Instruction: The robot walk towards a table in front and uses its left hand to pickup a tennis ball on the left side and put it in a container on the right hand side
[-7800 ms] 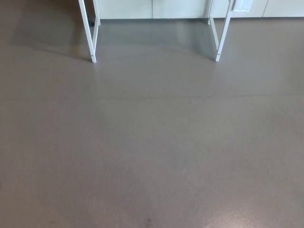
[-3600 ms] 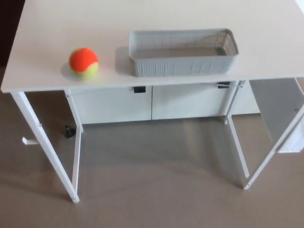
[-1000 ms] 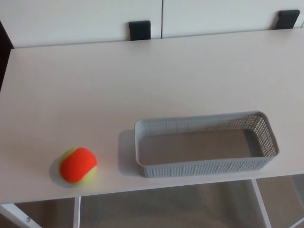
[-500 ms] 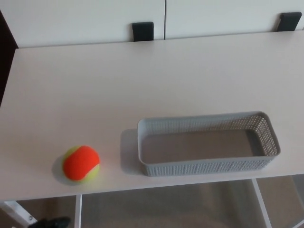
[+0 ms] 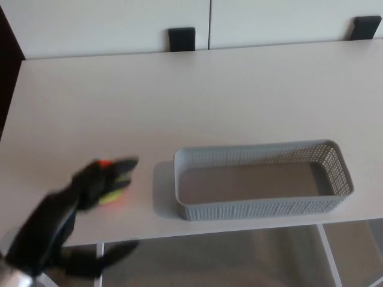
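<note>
Noted white table (image 5: 179, 101) spanning nearly whole view, under and beyond left robot hand (image 5: 99, 182); L edge and far-rt end cut off by frame. White cabinet fronts (image 5: 108, 24) well beyond hand, behind table, w/ two black tabs (image 5: 181, 39) at table's back edge; purpose unclear.

Logged grey mesh container (image 5: 257, 209) just to rt of hand, apart from it, long side along near table edge, open top up, empty. Judged as set there so the drop needs only a short sideways carry.

Black forearm (image 5: 42, 230) entering from lower L, heavy motion blur. Hand sitting over tennis ball (image 5: 112, 195), near front edge of table. Approach from above/near side prob. because ball would roll if nudged sideways. Cannot tell whether hand is apart, together or clamped on ball: blur too strong. Contact also uncertain.

Ball mostly hidden: only an orange sliver at top and a yellow-green patch at hand's lower-rt side showing. Resting on table or just lifted, cannot tell. Not in container yet.

Dark blurred shape (image 5: 99, 258) below hand, under table edge: part of hand/arm or smth else, not readable. Rt robot hand not in view.
</note>
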